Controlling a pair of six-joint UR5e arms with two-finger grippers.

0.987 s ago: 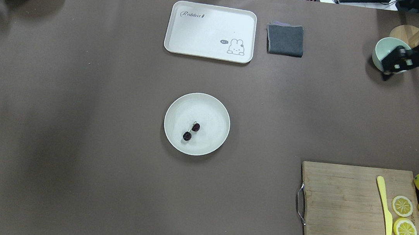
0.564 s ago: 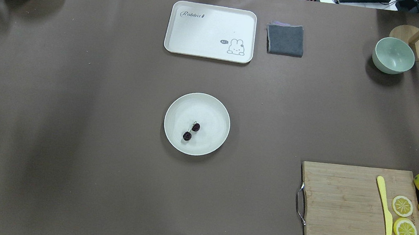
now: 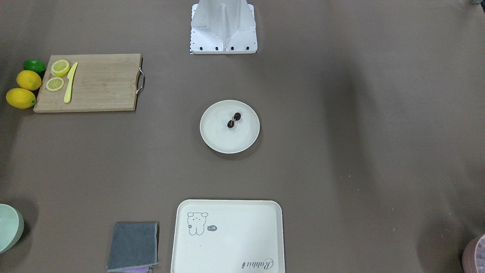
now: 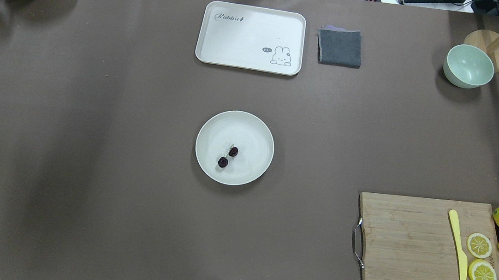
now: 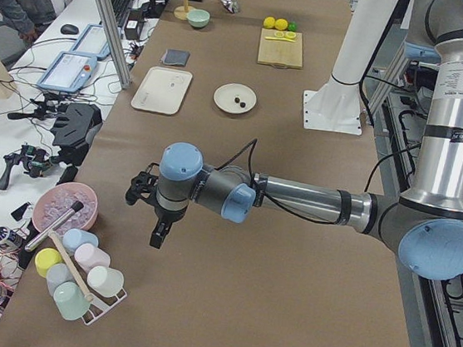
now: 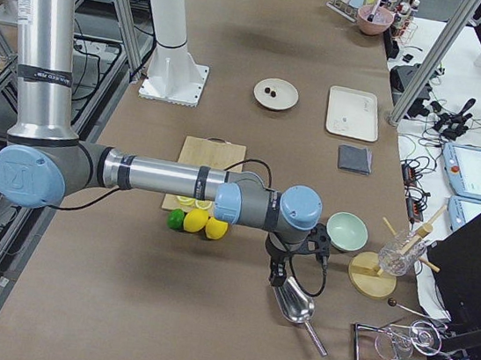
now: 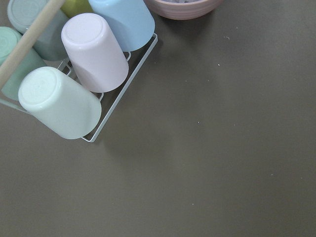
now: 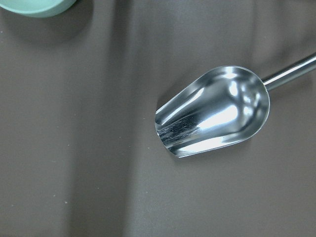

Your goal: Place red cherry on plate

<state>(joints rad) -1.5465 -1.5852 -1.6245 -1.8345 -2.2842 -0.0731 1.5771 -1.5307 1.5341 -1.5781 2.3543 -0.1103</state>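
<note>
The red cherry point(image 4: 228, 156), two dark glossy fruits on one pale stem, lies inside the round cream plate point(image 4: 255, 131) at the table's middle, a little toward the robot. It also shows on the plate point(image 3: 227, 140) as the cherry point(image 3: 234, 120) in the front-facing view. Nothing holds it. My left gripper point(image 5: 158, 234) hangs over bare table beside the cup rack, far from the plate. My right gripper point(image 6: 278, 275) hovers above a metal scoop at the opposite end. Both show only in the side views, and both are open.
A rabbit-print tray point(image 4: 251, 37) and grey cloth point(image 4: 340, 47) lie at the far edge. Mint bowl point(image 4: 468, 66) stands far right. Cutting board point(image 4: 432, 249) with knife, lemon slices and lemons is near right. Metal scoop point(image 8: 215, 111); cup rack point(image 7: 74, 74).
The right arm, which hung over the mint bowl one second ago, has drawn out of the overhead view to the right. Cherry and plate have not moved.
</note>
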